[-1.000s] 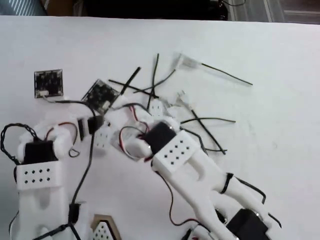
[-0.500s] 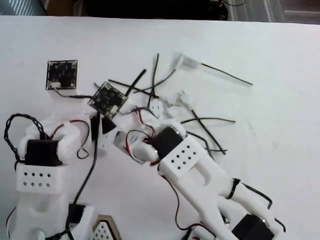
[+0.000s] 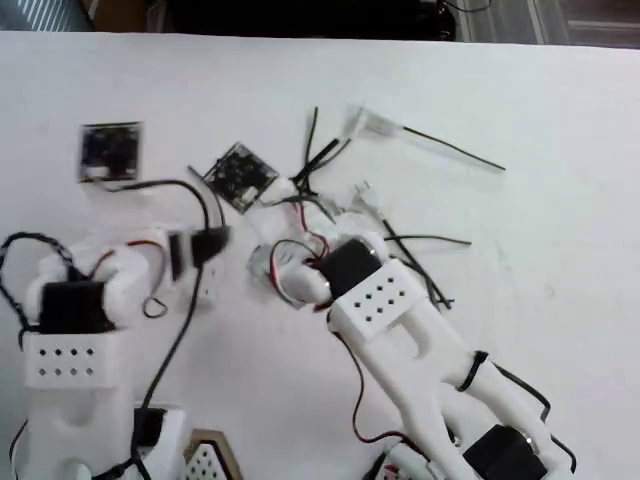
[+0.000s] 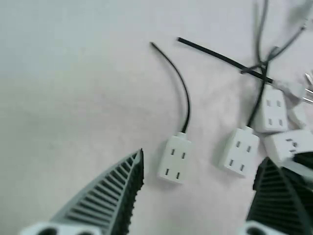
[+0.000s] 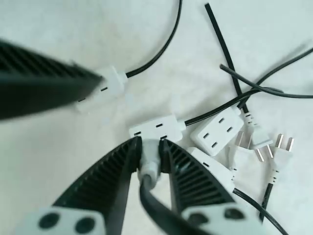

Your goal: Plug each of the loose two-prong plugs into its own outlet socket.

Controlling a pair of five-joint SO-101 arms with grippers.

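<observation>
In the ribbed right hand (image 5: 149, 144), blocky white plug (image 5: 148, 165)

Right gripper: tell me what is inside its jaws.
The right gripper is shut on a white plug with a black cord, its front against a white outlet socket. How far it is seated is hidden where they meet.

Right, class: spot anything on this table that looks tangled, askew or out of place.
The black cords cross in a tangle, the white plastic outlet sockets lie at different angles, and three white two-prong plugs lie loose beside them. The right gripper grips another plug. Nothing looks damaged.
</observation>
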